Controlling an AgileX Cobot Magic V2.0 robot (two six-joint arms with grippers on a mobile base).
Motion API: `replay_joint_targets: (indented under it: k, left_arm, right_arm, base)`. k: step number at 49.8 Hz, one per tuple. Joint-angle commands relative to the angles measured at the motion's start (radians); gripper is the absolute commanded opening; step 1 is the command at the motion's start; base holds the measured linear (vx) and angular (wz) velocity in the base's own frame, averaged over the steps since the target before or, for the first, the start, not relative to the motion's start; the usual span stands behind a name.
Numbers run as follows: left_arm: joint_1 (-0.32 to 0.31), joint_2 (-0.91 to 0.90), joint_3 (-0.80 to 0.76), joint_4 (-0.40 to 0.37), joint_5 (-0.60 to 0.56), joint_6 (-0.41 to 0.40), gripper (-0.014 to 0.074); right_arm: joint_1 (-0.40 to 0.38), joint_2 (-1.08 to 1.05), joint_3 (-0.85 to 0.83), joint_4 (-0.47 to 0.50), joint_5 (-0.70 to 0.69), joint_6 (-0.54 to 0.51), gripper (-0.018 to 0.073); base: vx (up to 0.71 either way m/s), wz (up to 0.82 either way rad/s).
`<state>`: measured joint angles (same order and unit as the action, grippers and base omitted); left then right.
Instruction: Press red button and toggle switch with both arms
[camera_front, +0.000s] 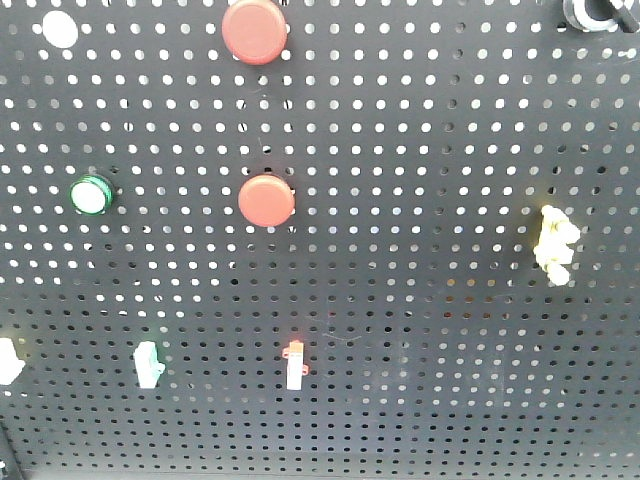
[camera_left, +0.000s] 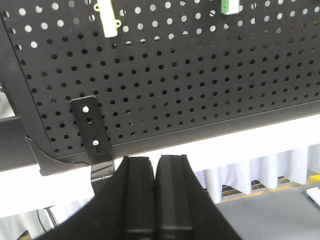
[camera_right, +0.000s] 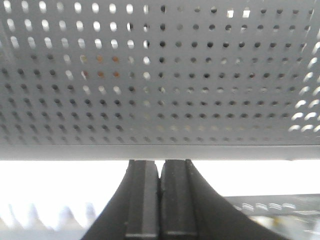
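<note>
Tools, left (camera_left: 156, 200) and right (camera_right: 160, 200), pressed together below the pegboard (camera_left: 200, 90) bottom edge.

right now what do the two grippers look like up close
Both look alike in the wrist views. The left gripper has two flat, matte black rectangular fingers on a black base that flares outward below. The right gripper has the same shape but looks dark grey in the brighter light. No cables, markings or labels show on either.
</note>
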<state>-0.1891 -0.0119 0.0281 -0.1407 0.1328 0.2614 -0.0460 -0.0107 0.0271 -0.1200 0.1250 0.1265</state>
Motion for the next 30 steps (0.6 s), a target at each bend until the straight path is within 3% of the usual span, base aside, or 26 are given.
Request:
replay_joint_targets:
  k: [1, 30]
  left_arm:
    - [-0.001, -0.016, 0.034, -0.004, -0.076, -0.012, 0.0001]
    - [-0.001, -0.016, 0.034, -0.004, -0.076, -0.012, 0.0001]
  right_arm:
    - [-0.007, -0.017, 0.015, 0.02, -0.094, -0.005, -0.0003]
    - [-0.007, -0.017, 0.015, 0.027, -0.089, -0.008, -0.0003]
  base:
    - [0.0, 0.0]
    - [0.0, 0.0]
